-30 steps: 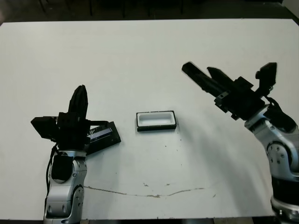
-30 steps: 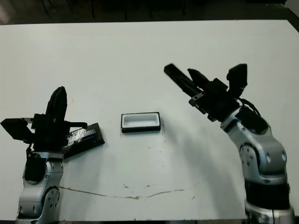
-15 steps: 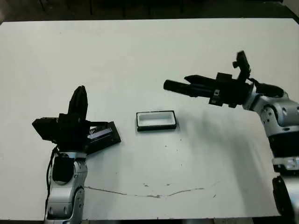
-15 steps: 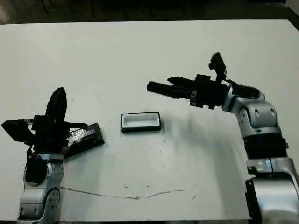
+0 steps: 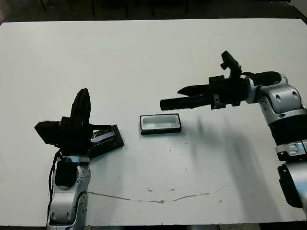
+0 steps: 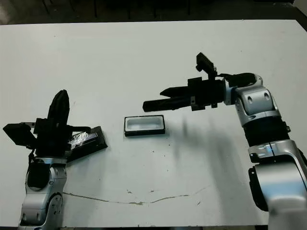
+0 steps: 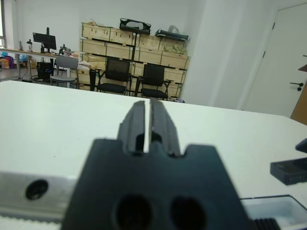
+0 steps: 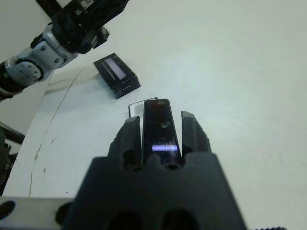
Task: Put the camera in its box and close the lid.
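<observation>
Right gripper [image 8: 160,125] pinches camera [image 8: 160,128] lengthwise so I can lower it into box [image 5: 160,123] just beneath my fingertips

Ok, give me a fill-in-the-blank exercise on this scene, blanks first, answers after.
1. The camera is held by the ____ gripper.
2. The box on the table is ____ inside.
3. The lid lies beside the ____ gripper.
4. The lid is ____ the box.

Answers: right; empty; left; off
</observation>
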Action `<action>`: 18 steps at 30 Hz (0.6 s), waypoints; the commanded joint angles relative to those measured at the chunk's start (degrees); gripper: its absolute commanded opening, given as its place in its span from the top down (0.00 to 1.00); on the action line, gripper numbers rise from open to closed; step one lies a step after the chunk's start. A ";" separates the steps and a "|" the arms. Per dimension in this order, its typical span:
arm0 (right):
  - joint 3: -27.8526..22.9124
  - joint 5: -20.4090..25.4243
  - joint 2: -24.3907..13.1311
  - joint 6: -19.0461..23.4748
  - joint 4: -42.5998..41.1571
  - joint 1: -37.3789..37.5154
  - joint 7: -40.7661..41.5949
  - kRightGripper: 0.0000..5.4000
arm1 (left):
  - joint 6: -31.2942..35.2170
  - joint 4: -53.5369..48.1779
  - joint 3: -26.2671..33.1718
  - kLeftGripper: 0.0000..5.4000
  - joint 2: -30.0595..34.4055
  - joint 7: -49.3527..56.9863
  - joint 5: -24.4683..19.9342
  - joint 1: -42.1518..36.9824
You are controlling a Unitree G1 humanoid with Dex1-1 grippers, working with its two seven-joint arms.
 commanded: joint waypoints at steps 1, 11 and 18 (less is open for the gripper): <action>1.24 -1.78 0.68 -1.25 1.10 -1.12 1.10 0.86 | 0.44 0.56 0.05 1.00 0.22 0.34 0.27 0.69; 1.93 -2.78 3.06 -3.61 3.32 -1.61 2.85 0.86 | -0.12 0.92 0.05 1.00 0.36 0.25 0.47 0.46; 3.03 -4.58 4.00 -3.70 4.62 -2.24 3.22 0.86 | 0.74 0.18 -0.12 1.00 0.21 0.41 0.17 0.77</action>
